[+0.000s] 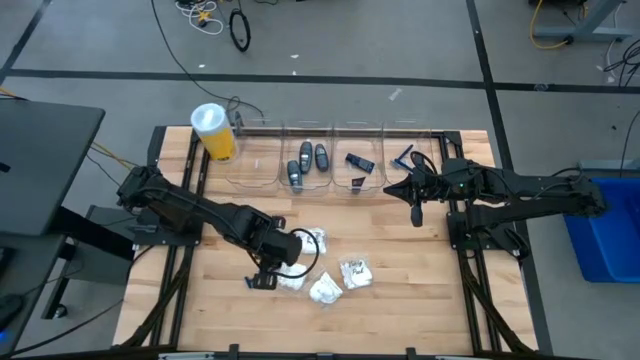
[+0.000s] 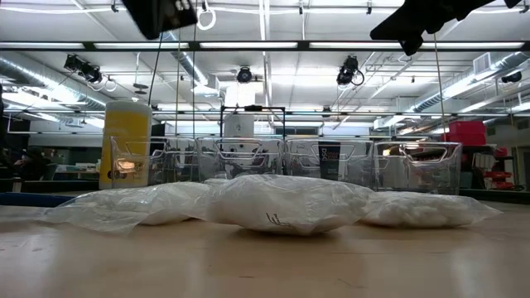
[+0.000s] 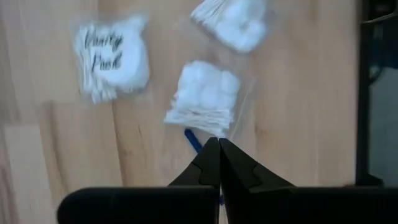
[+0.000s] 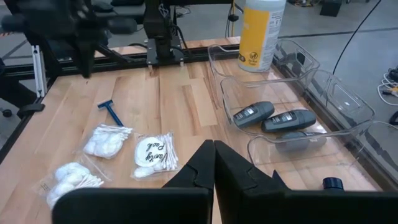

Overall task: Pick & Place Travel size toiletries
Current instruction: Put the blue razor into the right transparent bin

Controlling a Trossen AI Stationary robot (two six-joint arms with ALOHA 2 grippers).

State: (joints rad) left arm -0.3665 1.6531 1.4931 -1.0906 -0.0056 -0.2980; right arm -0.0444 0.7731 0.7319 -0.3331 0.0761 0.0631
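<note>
From my wrist camera I see the left pincer (image 3: 219, 149) with its two dark fingers pressed together, tips touching, hanging over the pale wooden surface (image 3: 298, 106). Just past the tips lies a thin blue razor (image 3: 193, 140), only part of it showing; the rest is hidden behind the fingers. One end of it meets a clear packet of cotton swabs (image 3: 205, 96). Well off to one side sits a second packet with handwritten-style lettering (image 3: 112, 59), which I read as possibly "Vanity Pack" through the blur. A third swab packet (image 3: 236, 22) is cut by the frame's edge.
</note>
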